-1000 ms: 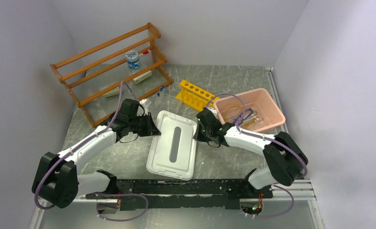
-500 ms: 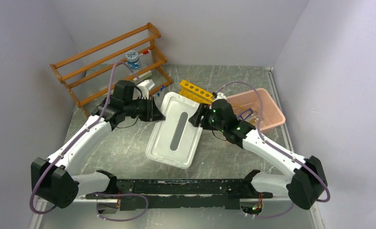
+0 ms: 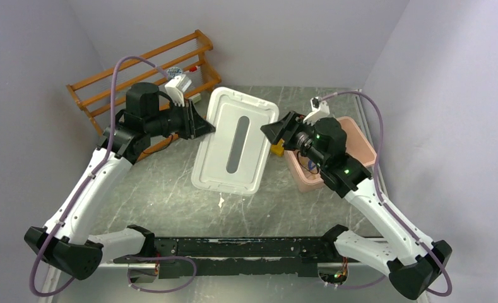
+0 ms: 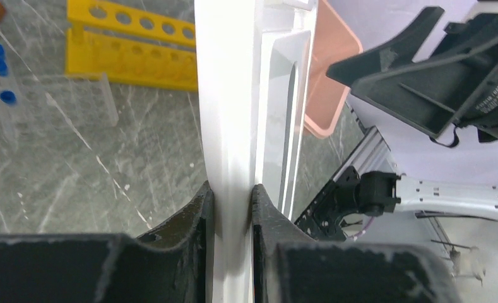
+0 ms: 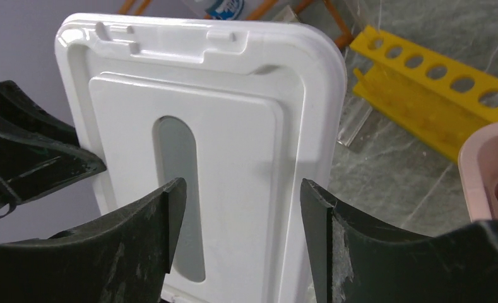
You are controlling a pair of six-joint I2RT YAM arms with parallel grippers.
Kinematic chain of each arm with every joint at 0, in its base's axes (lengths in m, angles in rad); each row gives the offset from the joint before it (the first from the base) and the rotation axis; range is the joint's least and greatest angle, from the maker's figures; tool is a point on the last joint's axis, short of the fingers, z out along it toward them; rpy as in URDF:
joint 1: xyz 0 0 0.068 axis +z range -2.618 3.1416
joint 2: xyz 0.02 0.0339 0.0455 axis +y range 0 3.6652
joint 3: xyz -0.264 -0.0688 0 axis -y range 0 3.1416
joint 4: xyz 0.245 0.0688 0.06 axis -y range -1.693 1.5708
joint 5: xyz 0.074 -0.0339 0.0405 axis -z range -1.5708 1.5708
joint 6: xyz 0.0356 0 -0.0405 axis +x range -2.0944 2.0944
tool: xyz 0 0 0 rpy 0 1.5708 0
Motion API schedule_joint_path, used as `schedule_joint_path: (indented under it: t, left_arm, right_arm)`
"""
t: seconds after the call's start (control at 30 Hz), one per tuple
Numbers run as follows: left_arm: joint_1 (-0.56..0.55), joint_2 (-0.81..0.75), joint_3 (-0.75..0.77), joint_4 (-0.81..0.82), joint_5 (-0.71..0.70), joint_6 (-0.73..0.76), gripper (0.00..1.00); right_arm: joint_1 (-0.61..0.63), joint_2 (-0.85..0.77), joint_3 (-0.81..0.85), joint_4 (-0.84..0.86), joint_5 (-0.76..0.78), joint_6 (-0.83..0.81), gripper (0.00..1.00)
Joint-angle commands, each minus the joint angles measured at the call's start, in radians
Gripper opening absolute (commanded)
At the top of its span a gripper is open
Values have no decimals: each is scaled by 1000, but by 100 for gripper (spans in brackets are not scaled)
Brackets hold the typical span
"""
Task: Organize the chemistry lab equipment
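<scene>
Left gripper (image 4: 232, 189): clamped hard on one long rim of the white lid (image 3: 221, 151), a finger pressed on each face of the plastic.
Right gripper (image 5: 241, 184): fingers spread wide, nothing in them; the lid's other long edge sits just ahead, contact too close to call.
White lid: slanted between the two arms, over the table (image 3: 170, 183).
Clear tubes (image 4: 7, 96): blue-capped, lying on the table near the yellow tube rack (image 4: 132, 44), cut off by the left wrist view's edge.
Pink bin (image 4: 330, 76): mostly hidden behind the right arm from above, so its contents are unreadable.
Yellow tube rack: from above only a sliver shows between lid and bin.
Wooden shelf rack (image 3: 91, 80): back left, partly covered by the left arm.
</scene>
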Motion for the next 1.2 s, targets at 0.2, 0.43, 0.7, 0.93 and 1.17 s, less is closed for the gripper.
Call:
schedule_joint_path:
  t: [0.2,0.43,0.7,0.93,1.17]
  left_arm:
    - [25,88,184,7,34,-17,5]
    - [28,90,176,38,88,-44,5]
    - [29,104,176,84,148,-79,5]
    - [33,129,188,86,112,-81,5]
    - [36,161,184,112,104,-89,5]
  right_arm:
    - [-70,29,100,-81,28,-15,56]
    - [-179,79,102,-33,-186,-43,57]
    - [-211,129,60,158,-551,-46,54]
    - [-236,68,-1,250,-563,6,31]
    - [-250,47,0,258,-529,28,14]
